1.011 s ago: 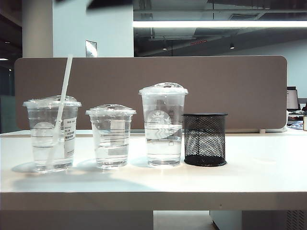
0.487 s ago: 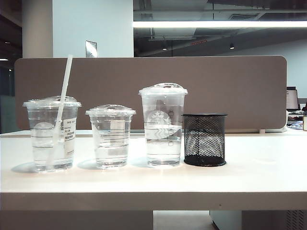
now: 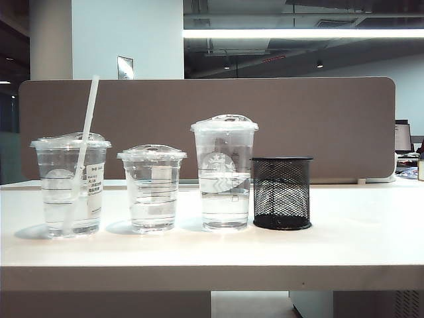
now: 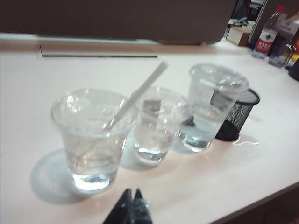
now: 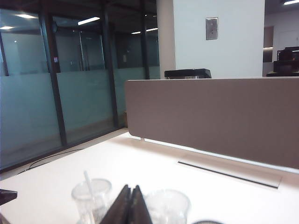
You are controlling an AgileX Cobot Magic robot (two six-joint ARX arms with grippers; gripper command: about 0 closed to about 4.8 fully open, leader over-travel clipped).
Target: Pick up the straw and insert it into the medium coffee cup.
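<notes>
The left gripper hung clear of the cups on the near side of the medium coffee cup, its dark fingers pressed together on nothing. The right gripper sat high and further back from that cup, tips likewise closed and empty. Neither gripper showed in the exterior view.

The straw stood in the medium coffee cup, passing through the domed lid and leaning, its lower end down in the water and its upper part rising well above the lid. By the look of it the insertion was done and both arms were drawn away; what remained, at most, was to settle the arms at rest without brushing the straw.

Beside the medium coffee cup stood the shortest clear cup, then the tallest cup with its round white logo, and just beyond that a black mesh pen holder, close to the tall cup; whether they touched could not be told. All stood in a row on the white table, with a brown divider panel behind them. Nothing stood between the grippers and open space, so no obstacle seemed to threaten a retreat
</notes>
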